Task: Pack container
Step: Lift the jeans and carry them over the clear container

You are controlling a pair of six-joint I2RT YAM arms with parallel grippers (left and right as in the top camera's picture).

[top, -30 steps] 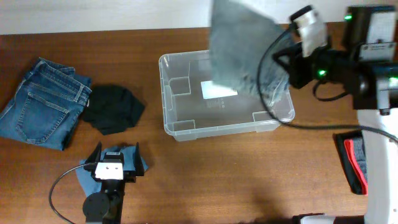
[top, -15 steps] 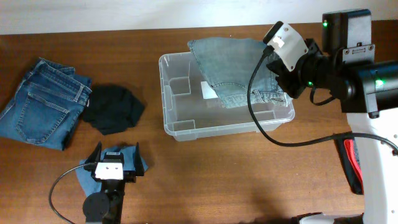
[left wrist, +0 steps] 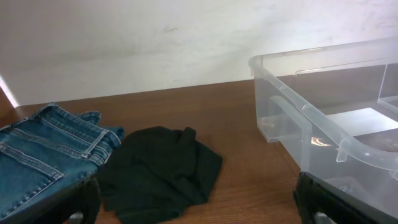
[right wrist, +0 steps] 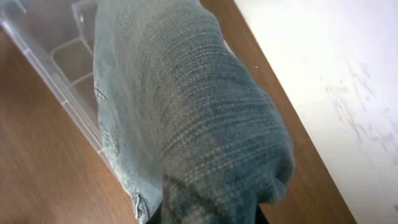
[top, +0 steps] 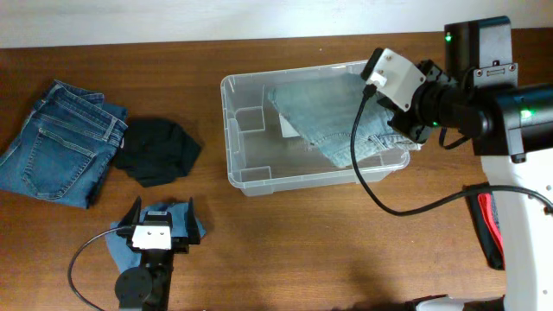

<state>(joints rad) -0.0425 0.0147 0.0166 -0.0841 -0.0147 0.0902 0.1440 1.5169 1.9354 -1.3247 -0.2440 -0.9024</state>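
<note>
The container is a clear plastic bin at the table's middle, with its rim also in the left wrist view and in the right wrist view. A pair of light-blue jeans hangs over it, one end bunched up above the bin's right wall. My right gripper is shut on that bunched denim, which hides most of its fingers. My left gripper rests open near the front left of the table, with nothing between its fingers.
Folded dark-blue jeans lie at the far left, also in the left wrist view. Beside them is a black garment. A blue cloth lies under the left arm. A red-and-black object sits at the right edge.
The right gripper has come down and towards the front, bringing the light-blue jeans lower over the bin. The left arm has not moved.
</note>
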